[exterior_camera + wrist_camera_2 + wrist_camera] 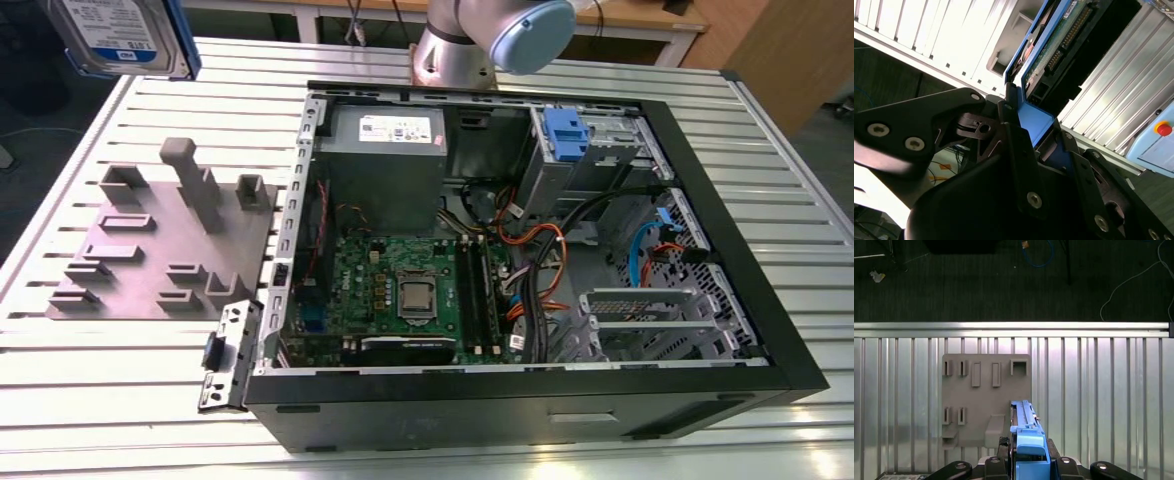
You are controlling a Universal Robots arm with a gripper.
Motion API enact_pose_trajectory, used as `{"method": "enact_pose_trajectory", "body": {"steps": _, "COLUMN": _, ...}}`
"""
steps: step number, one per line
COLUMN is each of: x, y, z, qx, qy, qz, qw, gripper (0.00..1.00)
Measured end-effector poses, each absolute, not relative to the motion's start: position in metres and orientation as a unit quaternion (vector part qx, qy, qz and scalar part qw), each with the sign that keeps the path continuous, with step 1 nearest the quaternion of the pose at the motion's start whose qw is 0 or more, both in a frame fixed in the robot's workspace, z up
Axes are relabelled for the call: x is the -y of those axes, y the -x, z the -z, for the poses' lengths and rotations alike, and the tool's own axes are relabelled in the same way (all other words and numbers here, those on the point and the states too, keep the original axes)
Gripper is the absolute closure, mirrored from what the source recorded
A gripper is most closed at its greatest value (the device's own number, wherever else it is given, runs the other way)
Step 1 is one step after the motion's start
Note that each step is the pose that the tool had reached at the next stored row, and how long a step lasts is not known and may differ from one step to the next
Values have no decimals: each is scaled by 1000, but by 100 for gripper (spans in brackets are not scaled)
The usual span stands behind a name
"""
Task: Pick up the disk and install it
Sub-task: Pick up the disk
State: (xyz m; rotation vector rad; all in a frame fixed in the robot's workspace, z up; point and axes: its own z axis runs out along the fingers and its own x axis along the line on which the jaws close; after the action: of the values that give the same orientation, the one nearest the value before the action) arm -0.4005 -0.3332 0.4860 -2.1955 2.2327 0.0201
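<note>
- My gripper pinches the disk by its blue bracket.
- I see it lifted clear of the grey holder on the table.

The disk, at eleven o'clock in the exterior view, is showing a white-and-blue label whose print is too small to read. The grey box near twelve o'clock is carrying a white sticker with equally unreadable lines.

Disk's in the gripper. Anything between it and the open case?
Nothing visible. The gripper holds the disk above the grey fixture; the case lies open-sided beside it. Cables crowd its interior.
</note>
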Motion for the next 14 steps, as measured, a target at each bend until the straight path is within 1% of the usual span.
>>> {"method": "enact_pose_trajectory", "body": {"steps": 14, "x": 333, "y": 397, "z": -486, "qx": -713, "qy": 701, "qz": -6, "qw": 5, "gripper": 64}}
